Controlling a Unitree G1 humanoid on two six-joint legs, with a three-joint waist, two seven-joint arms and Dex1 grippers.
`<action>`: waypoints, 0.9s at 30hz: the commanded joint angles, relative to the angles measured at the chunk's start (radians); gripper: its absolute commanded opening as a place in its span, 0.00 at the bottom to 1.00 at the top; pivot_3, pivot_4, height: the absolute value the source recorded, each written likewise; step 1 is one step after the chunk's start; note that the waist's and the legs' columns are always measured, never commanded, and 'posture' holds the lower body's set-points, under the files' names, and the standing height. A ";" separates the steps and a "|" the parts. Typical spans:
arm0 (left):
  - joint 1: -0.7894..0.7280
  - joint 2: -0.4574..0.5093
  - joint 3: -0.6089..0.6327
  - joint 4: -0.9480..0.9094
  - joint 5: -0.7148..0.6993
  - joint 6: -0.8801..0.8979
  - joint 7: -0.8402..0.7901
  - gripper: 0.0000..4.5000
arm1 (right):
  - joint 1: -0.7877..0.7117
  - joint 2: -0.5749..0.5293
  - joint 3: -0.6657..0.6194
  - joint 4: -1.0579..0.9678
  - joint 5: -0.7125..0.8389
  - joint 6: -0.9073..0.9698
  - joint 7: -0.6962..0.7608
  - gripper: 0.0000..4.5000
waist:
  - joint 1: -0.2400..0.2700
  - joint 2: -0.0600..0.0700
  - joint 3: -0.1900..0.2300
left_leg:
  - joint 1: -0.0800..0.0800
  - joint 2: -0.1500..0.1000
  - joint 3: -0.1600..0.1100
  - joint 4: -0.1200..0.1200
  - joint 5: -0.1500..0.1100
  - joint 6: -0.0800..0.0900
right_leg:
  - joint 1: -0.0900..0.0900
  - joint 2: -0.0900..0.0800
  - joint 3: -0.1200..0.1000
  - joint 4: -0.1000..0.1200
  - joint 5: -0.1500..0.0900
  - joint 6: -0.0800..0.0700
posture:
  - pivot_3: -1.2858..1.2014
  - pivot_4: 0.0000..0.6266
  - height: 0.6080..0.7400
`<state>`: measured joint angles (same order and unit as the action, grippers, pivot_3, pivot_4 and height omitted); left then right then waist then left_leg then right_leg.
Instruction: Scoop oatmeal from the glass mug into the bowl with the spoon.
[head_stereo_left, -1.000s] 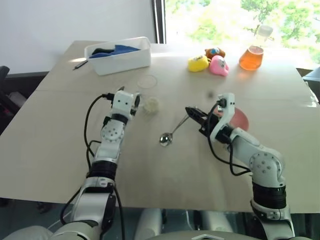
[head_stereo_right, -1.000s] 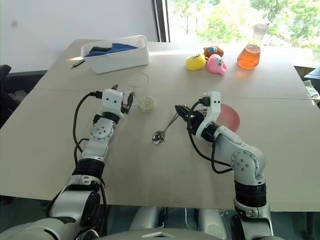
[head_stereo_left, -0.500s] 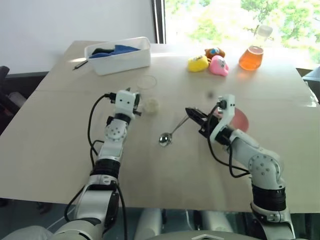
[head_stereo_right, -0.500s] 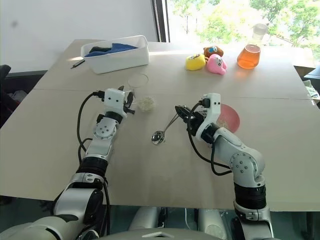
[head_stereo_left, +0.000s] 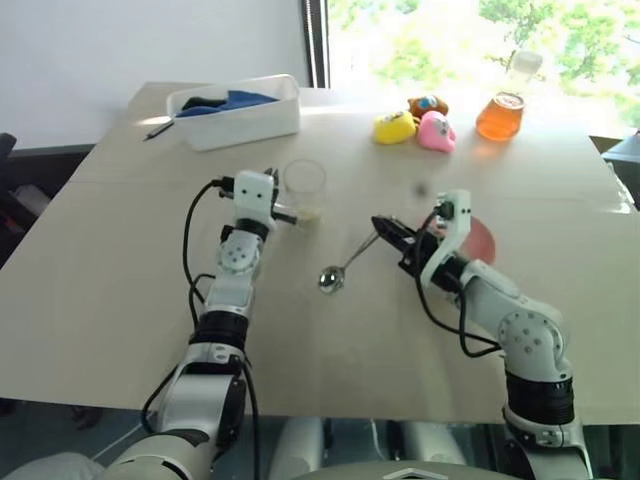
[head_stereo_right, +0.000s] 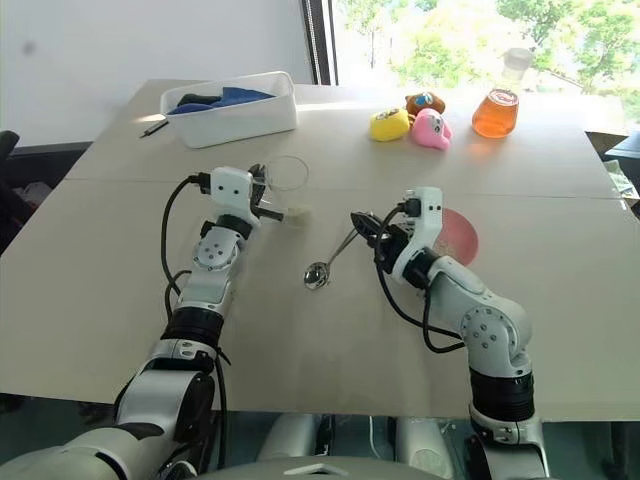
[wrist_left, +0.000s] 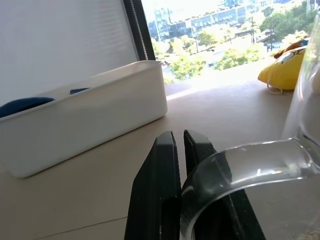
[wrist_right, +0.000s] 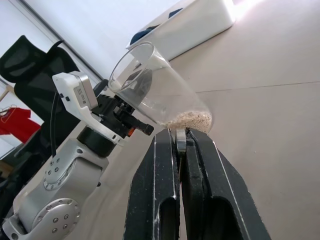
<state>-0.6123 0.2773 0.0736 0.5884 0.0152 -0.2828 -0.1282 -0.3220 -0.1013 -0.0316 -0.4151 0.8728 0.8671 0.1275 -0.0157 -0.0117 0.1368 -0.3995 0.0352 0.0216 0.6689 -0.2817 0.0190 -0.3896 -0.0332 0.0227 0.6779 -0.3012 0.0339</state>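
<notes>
The glass mug (head_stereo_left: 304, 188) stands left of centre on the table, with oatmeal (wrist_right: 190, 120) heaped in its bottom. My left gripper (head_stereo_left: 283, 213) is at the mug's near left side, shut on its clear handle (wrist_left: 235, 157), which curves out across one finger. My right gripper (head_stereo_left: 386, 226) is level and shut on the end of the spoon's handle (wrist_right: 180, 140). The spoon (head_stereo_left: 348, 262) slants down and leftward, its oval bowl low by the table in front of the mug. The pink bowl (head_stereo_left: 483, 238) sits just behind my right wrist, partly hidden by it.
A white tub (head_stereo_left: 235, 110) holding blue cloth stands at the back left with a dark pen (head_stereo_left: 160, 128) beside it. Yellow (head_stereo_left: 396, 126), pink (head_stereo_left: 437, 131) and brown (head_stereo_left: 430, 104) toys and a flask of orange liquid (head_stereo_left: 500, 115) line the back right.
My left gripper has swung right to the mug and shut on its handle. The mug's rim has shifted toward me. The right arm and spoon have not moved.
</notes>
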 joint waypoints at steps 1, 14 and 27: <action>0.018 -0.001 0.003 -0.032 -0.005 0.013 -0.005 0.02 | -0.019 -0.010 -0.006 -0.041 0.007 -0.004 0.002 0.00 | 0.001 0.000 0.000 | 0.000 0.000 0.000 0.000 0.000 0.000 | 0.000 0.000 0.000 0.000 0.000 0.000 | 0.52 0.24 1.00; 0.056 -0.037 -0.056 -0.245 -0.059 0.243 -0.140 0.02 | -0.510 -0.157 -0.164 0.056 0.070 0.006 -0.006 0.00 | 0.004 0.000 0.001 | -0.001 -0.001 -0.001 0.001 0.000 0.000 | 0.000 -0.001 -0.001 0.000 0.000 0.000 | 0.52 0.24 1.00; 0.041 -0.044 -0.096 -0.328 -0.047 0.314 -0.189 0.02 | -0.463 -0.270 -0.001 0.044 -0.074 -0.008 0.099 0.00 | 0.005 0.000 0.001 | -0.009 -0.001 -0.002 0.002 0.000 0.000 | -0.006 -0.002 0.000 0.000 0.000 0.000 | 0.52 0.24 1.00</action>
<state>-0.5614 0.2360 -0.0122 0.2955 -0.0297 0.0509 -0.3064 -0.7924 -0.3467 -0.0488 -0.3500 0.8582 0.8924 0.1973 -0.0106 -0.0112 0.1374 -0.4104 0.0340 0.0194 0.6721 -0.2812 0.0187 -0.3974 -0.0349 0.0221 0.6783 -0.3011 0.0340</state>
